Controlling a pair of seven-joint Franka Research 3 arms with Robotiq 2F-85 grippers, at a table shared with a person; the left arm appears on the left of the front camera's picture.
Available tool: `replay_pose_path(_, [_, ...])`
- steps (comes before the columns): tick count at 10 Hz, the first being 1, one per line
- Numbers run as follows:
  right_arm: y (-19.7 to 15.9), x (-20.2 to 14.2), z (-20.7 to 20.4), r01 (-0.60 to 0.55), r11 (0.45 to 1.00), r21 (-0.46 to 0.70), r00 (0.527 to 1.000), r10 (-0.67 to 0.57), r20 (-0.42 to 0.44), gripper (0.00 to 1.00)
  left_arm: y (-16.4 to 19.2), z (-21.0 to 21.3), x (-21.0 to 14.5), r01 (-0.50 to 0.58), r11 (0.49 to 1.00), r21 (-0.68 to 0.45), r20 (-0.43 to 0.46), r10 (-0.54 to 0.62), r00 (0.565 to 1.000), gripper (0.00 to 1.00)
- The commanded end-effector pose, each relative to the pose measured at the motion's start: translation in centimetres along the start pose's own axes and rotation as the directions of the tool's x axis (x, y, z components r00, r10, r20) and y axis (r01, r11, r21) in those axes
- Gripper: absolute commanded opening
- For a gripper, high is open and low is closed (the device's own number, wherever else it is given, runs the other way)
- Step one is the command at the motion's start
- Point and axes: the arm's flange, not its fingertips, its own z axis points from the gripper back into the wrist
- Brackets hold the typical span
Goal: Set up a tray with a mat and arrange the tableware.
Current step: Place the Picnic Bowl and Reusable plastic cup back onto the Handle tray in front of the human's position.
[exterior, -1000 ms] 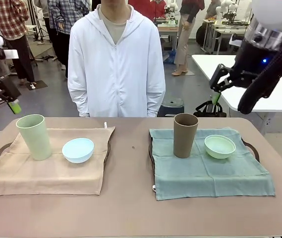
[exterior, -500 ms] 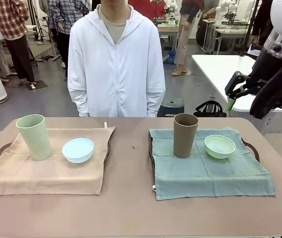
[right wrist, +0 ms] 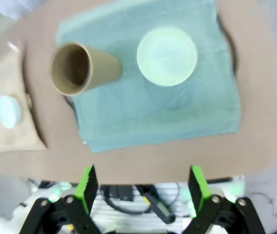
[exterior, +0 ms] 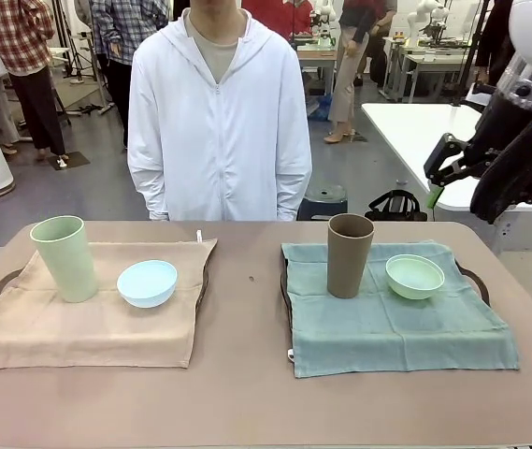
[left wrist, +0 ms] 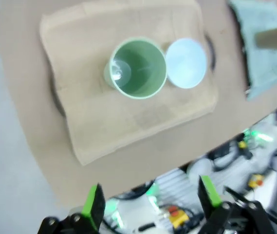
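Looking down from high above the table (exterior: 247, 374), I hold both grippers spread wide with nothing between the fingers. My left gripper (left wrist: 150, 202) hangs over the tan mat (left wrist: 128, 112), where the pale green tumbler (left wrist: 137, 68) stands upright with the light blue bowl (left wrist: 186, 63) just beside it. My right gripper (right wrist: 140, 187) hovers above the teal mat (right wrist: 153, 102); on it the brown tumbler (right wrist: 80, 68) stands upright near the mint green bowl (right wrist: 166, 56), the two a little apart. From the front, my right gripper (exterior: 438, 182) is raised off the table's far right corner. Each mat lies over a dark tray (exterior: 287, 290) whose rim and handles peek out at the cloth edges. A person in a white hooded jacket (exterior: 219, 122) stands at the far side, arms down.
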Motion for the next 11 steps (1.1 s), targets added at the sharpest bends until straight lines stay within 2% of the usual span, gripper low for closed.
replay_pose_path(1, [-8.3, 1.7, 2.1, 0.104, 0.959, 0.263, 0.993, -0.088, -0.074, 0.95, 5.4, 1.7, -0.3, -0.003, 0.975, -0.22, 0.03, 0.009, 1.0, 1.0])
replay_pose_path(2, [-10.2, 1.4, 2.2, 0.125, 0.944, 0.305, 0.991, -0.102, -0.091, 0.95, 7.0, 1.7, -0.6, -0.01, 0.961, -0.275, 0.014, 0.015, 1.0, 1.0])
replay_pose_path(3, [-13.2, 1.1, 2.5, 0.157, 0.908, 0.389, 0.986, -0.126, -0.106, 0.95, 9.5, 1.5, -0.6, -0.002, 0.927, -0.375, -0.002, 0.002, 1.0, 1.0])
replay_pose_path(4, [-16.2, 0.9, 2.7, 0.195, 0.861, 0.47, 0.981, -0.161, -0.112, 0.95, 12.1, 1.4, -0.6, 0.011, 0.876, -0.482, -0.007, -0.016, 1.0, 1.0])
replay_pose_path(5, [-19.1, 0.3, 2.8, 0.221, 0.807, 0.548, 0.975, -0.188, -0.116, 0.95, 14.5, 1.5, -1.4, 0.028, 0.826, -0.562, 0.034, -0.011, 0.999, 1.0])
replay_pose_path(7, [-24.4, -0.9, 3.0, 0.254, 0.688, 0.68, 0.963, -0.244, -0.113, 0.95, 19.2, 2.7, -3.6, 0.076, 0.755, -0.651, 0.143, 0.024, 0.989, 1.0])
replay_pose_path(8, [-26.0, -1.2, 2.9, 0.272, 0.648, 0.711, 0.955, -0.271, -0.118, 0.95, 21.2, 3.3, -4.4, 0.087, 0.724, -0.684, 0.181, 0.052, 0.982, 1.0])
replay_pose_path(11, [-29.3, -2.2, 2.0, 0.329, 0.57, 0.753, 0.931, -0.328, -0.159, 0.95, 24.3, 3.6, -6.6, 0.018, 0.67, -0.742, 0.185, 0.178, 0.966, 1.0])
